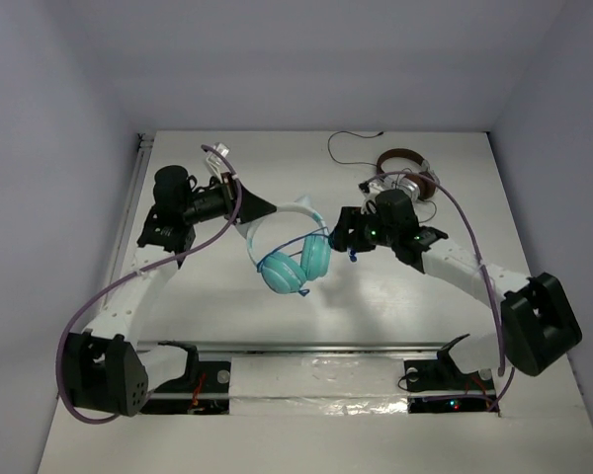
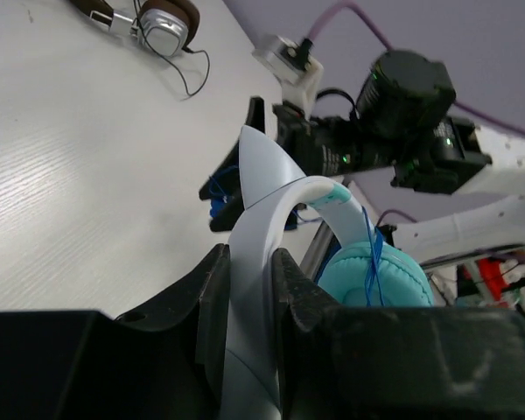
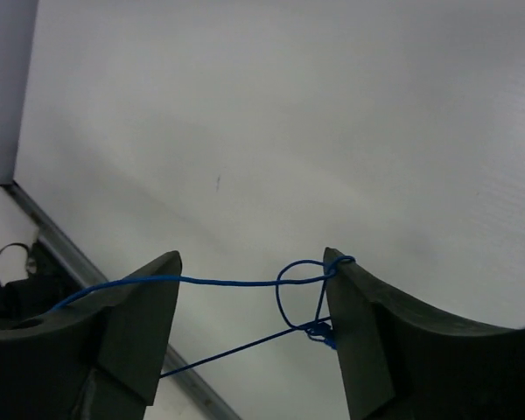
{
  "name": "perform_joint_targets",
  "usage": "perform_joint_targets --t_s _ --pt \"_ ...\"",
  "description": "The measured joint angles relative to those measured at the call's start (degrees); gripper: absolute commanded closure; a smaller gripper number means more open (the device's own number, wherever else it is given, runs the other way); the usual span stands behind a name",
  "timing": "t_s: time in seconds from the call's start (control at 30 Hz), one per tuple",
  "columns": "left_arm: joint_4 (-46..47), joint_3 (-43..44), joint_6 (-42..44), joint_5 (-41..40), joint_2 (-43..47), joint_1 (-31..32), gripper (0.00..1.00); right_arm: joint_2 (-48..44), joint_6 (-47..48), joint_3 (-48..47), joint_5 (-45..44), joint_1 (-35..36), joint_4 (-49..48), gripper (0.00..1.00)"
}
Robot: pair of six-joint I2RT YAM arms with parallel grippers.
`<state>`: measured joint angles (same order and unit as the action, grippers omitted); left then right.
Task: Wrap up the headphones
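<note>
Headphones (image 1: pixel 292 259) gripped at headband (image 2: pixel 255 219) by left pincer (image 2: pixel 249 267), cups pointing nearward; right pincer (image 3: pixel 252 280) open.

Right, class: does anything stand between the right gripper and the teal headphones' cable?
Nothing visible does. The blue cable runs across the gap between the fingers of the open right gripper, looping at one finger; the left gripper clamps the headphones by the headband.

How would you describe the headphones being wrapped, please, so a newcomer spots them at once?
Over the middle of the white table, the left pincer grips a white headband with small points. Those teal headphones stand apart from the brown and silver headphones at the far right.
</note>
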<state>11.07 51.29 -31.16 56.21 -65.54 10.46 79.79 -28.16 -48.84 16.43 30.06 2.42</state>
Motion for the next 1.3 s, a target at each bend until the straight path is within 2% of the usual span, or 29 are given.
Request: perform_joint_targets --t_s 0.07,0.2,0.3,0.33,0.43,0.47,0.57,0.7,0.8,0.83,0.87,0.9,0.93,1.0,1.03,1.07,1.17,1.23,1.3 --pt "3.08 -0.02 -3.37 0.57 -1.55 -1.03 1.00 -3.32 -1.14 0.83 0.98 0.00 1.60 0.20" --pt "11.04 -0.20 -10.69 1.27 -2.93 -3.67 1.00 -12.44 -2.36 0.98 1.70 -0.09 3.56 0.15" --pt "14.86 -0.20 -14.05 1.25 -3.15 -4.76 1.00 -18.53 -3.08 0.79 1.40 -0.11 4.52 0.17" --pt "15.39 -0.20 -14.51 1.18 -3.21 -4.96 1.00 -20.04 -3.67 0.72 1.05 -0.11 4.68 0.19" --pt "15.63 -0.24 -14.75 0.42 -3.65 -5.05 1.00 -22.99 -6.14 0.81 -0.94 -0.11 4.33 0.39" --pt "15.56 -0.39 -14.58 0.00 -3.74 -5.05 1.00 -23.58 -7.26 1.01 -1.64 -0.11 3.78 0.37" --pt "14.95 -1.60 -14.01 -1.09 -3.78 -5.05 1.00 -23.32 -10.82 1.03 -1.55 -0.13 1.70 0.22" --pt "12.61 -2.21 -12.94 -2.49 -3.78 -5.05 1.00 -19.21 -13.07 0.37 2.73 -0.37 -1.11 0.22" --pt "11.61 -2.16 -12.76 -3.41 -3.72 -5.05 1.00 -18.58 -13.44 0.35 5.92 -0.37 -1.51 0.35" --pt "11.19 -2.03 -12.83 -3.78 -3.72 -5.05 1.00 -18.80 -12.98 0.35 6.49 -0.37 -1.51 0.44" --pt "10.84 -1.79 -12.85 -4.15 -3.72 -5.05 1.00 -19.12 -12.50 0.35 6.78 -0.35 -1.51 0.81" --pt "10.45 -1.49 -12.87 -4.46 -3.69 -5.05 1.00 -19.61 -11.96 0.37 6.88 -0.37 -1.62 0.93" --pt "10.08 -1.11 -13.11 -4.90 -3.61 -5.05 1.00 -20.26 -11.87 0.81 6.88 -0.37 -2.51 0.99" --pt "9.55 -0.22 -13.84 -5.88 -3.23 -5.05 1.00 -22.03 -11.13 3.06 7.04 -0.37 -5.57 0.95" --pt "9.25 0.24 -14.32 -6.47 -2.89 -5.05 1.00 -22.75 -10.58 4.79 7.19 -0.37 -7.78 0.86" --pt "9.18 0.72 -14.82 -7.08 -2.45 -5.05 1.00 -23.15 -9.94 6.58 7.21 -0.37 -9.99 0.66" --pt "8.70 2.47 -15.96 -8.48 -1.09 -5.05 1.00 -21.42 -7.74 10.97 7.26 -0.37 -15.74 0.42" --pt "8.26 3.85 -16.33 -9.33 -0.46 -5.05 1.00 -18.56 -6.36 13.27 6.93 -0.37 -19.43 0.35" --pt "7.91 5.05 -16.61 -10.19 0.09 -5.05 1.00 -15.52 -5.05 14.43 6.23 -0.37 -21.75 0.33"
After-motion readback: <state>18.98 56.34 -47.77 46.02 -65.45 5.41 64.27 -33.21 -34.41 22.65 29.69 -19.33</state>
